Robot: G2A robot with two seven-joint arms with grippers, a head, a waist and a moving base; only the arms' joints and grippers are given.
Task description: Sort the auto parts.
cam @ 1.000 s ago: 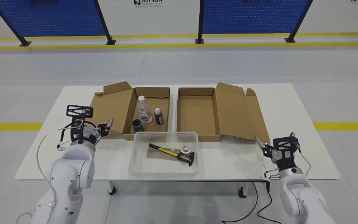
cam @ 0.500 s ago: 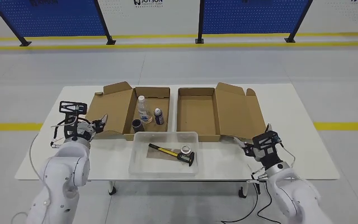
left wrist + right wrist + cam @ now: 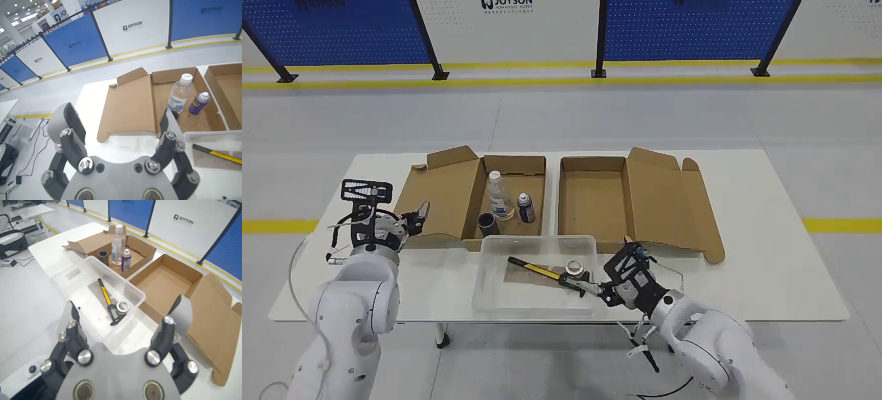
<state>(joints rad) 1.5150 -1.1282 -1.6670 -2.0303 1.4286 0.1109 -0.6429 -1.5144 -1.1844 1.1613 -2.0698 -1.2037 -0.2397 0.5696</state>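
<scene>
The left gripper point(image 3: 119, 111) is hovering over the left end of the white rectangular table point(image 3: 802, 200), near its left edge. Its two fingers are spreading wide apart and gripping nothing. Just to its right, the left-hand brown cardboard box point(image 3: 450, 195) is lying open, with its flap folded out flat towards the left. Inside this box a clear plastic bottle with a white cap point(image 3: 499, 194) is standing upright. A small blue spray can with a white nozzle point(image 3: 526, 207) is standing upright just to the right of the bottle. A short dark metal cylinder point(image 3: 487, 222) is sitting on the near side of the bottle, close to the box's near wall.

In front of the two boxes, at the near middle of the table, a clear plastic rectangular bin point(image 3: 490, 292) is resting. A black and yellow digital caliper point(image 3: 547, 272) is lying diagonally in it, with its display head pointing to the near right. A pale metal ring point(image 3: 576, 268) is lying just beside that head.

The right gripper point(image 3: 604, 270) is hanging at the bin's near right corner, its fingers spread wide and holding nothing. The right-hand brown cardboard box point(image 3: 592, 200) is lying open beyond it, its flap unfolding to the right.
</scene>
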